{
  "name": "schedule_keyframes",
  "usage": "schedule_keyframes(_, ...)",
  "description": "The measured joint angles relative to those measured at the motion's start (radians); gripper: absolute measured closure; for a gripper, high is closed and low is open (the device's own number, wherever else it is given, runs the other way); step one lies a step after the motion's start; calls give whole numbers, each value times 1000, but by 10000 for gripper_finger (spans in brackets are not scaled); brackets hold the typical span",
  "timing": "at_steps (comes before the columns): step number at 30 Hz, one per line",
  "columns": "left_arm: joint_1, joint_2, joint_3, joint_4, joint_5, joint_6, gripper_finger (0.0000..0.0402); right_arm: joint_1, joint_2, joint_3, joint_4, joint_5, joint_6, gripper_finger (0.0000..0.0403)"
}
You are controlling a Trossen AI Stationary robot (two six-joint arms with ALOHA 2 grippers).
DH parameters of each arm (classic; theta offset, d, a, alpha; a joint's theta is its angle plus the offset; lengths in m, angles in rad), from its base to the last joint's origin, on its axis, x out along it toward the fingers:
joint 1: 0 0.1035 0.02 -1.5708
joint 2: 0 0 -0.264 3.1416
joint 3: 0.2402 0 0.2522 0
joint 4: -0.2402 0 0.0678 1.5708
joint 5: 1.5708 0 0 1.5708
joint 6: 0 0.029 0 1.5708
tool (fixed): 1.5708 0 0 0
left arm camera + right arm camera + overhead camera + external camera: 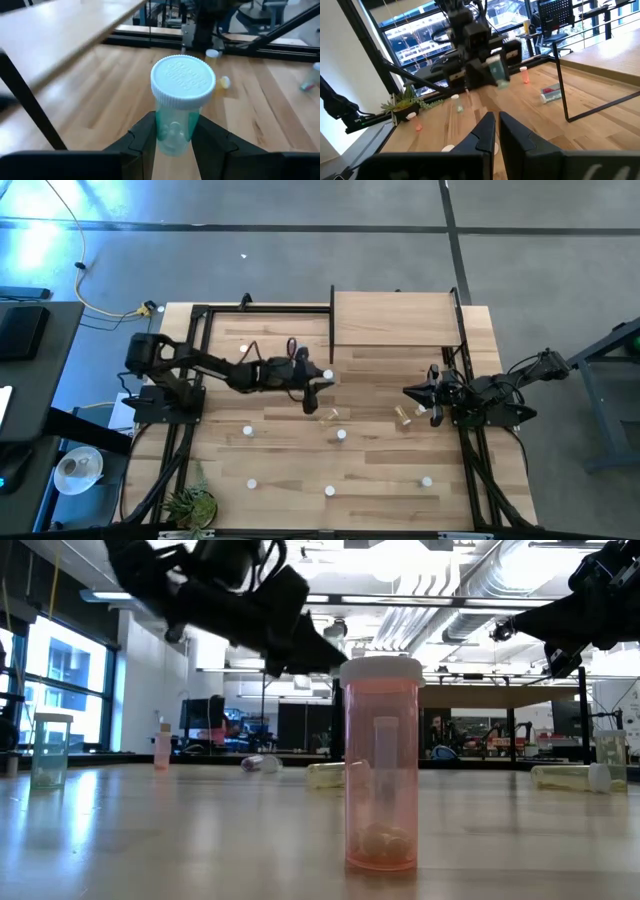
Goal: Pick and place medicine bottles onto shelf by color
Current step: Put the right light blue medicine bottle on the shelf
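Observation:
My left gripper is shut on a green medicine bottle with a white cap, above the middle of the table; the cap also shows from above. The shelf, a pale-wood board with black uprights, stands at the far right. My right gripper waits shut at the right side, touching nothing. A red bottle stands on its base close to the low camera. My left gripper pinches the green bottle's lower body between its two fingers, one on each side. The fingers come nearly level from the table's left. The bottle is lifted clear of the table, cap uppermost and slightly tilted.
Several white-capped bottles stand on the near half of the table. Two yellow bottles lie on their sides. A small plant sits at the near left corner. A black shelf upright stands close to my left gripper.

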Motion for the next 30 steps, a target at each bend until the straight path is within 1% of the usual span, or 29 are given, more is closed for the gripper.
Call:
schedule_keyframes(6,62,-27,112,-218,72,71,303,0,0,0,3,0,0,390)
schedule_keyframes(10,92,-26,168,-305,87,117,303,-7,0,0,35,1,0,390)
schedule_keyframes(15,117,-26,206,-337,88,128,303,-23,0,0,179,1,0,390)
schedule_keyframes(20,136,-25,226,-338,88,77,303,-45,0,0,335,2,-1,390)
schedule_keyframes(22,140,-25,233,-337,88,69,303,-58,0,1,388,4,-25,390)
schedule_keyframes(26,142,-25,235,-340,88,70,303,-83,0,33,432,-10,-85,390)
schedule_keyframes(30,142,-25,235,-340,87,91,303,-100,0,77,434,-32,-198,390)
